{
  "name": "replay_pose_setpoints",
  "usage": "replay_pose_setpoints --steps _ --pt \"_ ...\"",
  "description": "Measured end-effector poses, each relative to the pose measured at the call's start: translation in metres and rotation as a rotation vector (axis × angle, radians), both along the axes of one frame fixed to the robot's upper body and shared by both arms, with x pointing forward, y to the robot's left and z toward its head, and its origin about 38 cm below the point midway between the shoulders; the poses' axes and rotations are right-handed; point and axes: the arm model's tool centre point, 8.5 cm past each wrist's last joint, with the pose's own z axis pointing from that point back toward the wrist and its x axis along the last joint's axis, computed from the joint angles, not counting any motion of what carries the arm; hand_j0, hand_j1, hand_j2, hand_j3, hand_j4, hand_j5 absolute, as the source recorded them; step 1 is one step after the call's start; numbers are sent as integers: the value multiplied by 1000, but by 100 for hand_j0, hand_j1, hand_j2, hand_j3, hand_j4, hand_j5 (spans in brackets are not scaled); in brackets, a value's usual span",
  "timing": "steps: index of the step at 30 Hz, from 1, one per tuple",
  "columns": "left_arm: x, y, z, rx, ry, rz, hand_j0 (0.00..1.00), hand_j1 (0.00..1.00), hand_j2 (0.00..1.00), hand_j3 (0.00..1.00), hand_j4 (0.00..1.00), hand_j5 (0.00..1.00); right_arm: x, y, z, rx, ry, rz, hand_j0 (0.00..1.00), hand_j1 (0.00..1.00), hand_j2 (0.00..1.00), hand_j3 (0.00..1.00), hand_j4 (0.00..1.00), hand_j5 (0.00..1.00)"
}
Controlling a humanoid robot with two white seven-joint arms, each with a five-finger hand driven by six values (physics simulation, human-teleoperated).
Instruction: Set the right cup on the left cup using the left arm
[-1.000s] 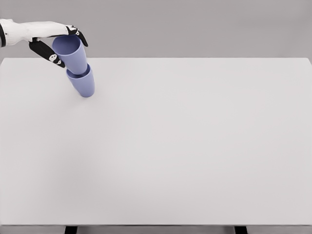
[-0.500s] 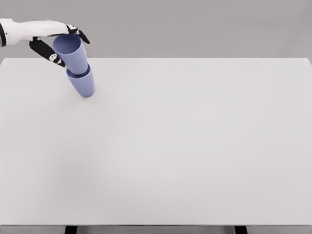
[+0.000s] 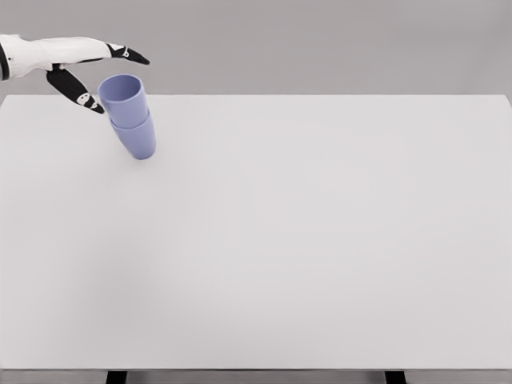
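- The white table (image 3: pixel 320 240) fills most of the head view, its far edge running straight across near the top and two dark legs showing at the bottom edge.
- Behind the table is a plain grey backdrop (image 3: pixel 320 40).
- The left arm (image 3: pixel 32 54) comes in from the upper left corner, white-shelled, stretched roughly level above the table's far left corner.
- The left hand (image 3: pixel 84 68) is spread and holds nothing: the black-tipped fingers (image 3: pixel 132 55) point rightward above the cups, and the thumb (image 3: pixel 80 92) angles down to the left of them, apart from the cup wall.
- The two periwinkle-blue cups sit as one stack at the table's far left, close to its far edge.
- The upper cup (image 3: pixel 124 96) is nested into the lower cup (image 3: pixel 138 138), with only its top half showing above the lower rim.
- The stack appears tilted, the open mouth of the upper cup lying up and to the left of the base.
- The lower cup's base rests on the table surface.
- The upper cup's rim sits just below the fingers and just beside the thumb tip, with a visible gap to both.
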Motion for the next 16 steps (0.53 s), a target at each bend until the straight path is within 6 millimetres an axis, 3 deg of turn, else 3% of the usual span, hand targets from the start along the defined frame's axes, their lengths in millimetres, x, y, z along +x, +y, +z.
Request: replay_pose_setpoints --steps 3,6,10,14,16 --pt "-2 -2 4 -6 -12 -9 100 100 100 100 100 100 0 0 0 0 0 0 100 100 100 100 100 100" --pt "-11 1 21 -26 -58 -31 100 100 100 100 100 100 0 0 0 0 0 0 100 100 100 100 100 100" --pt "-41 7 50 -96 -122 -84 100 100 100 100 100 100 0 0 0 0 0 0 100 100 100 100 100 100" --pt "-100 0 16 -174 -16 -189 100 100 100 100 100 100 0 0 0 0 0 0 100 100 100 100 100 100" --pt "-127 -7 -12 -214 60 -229 100 100 100 100 100 100 0 0 0 0 0 0 100 100 100 100 100 100"
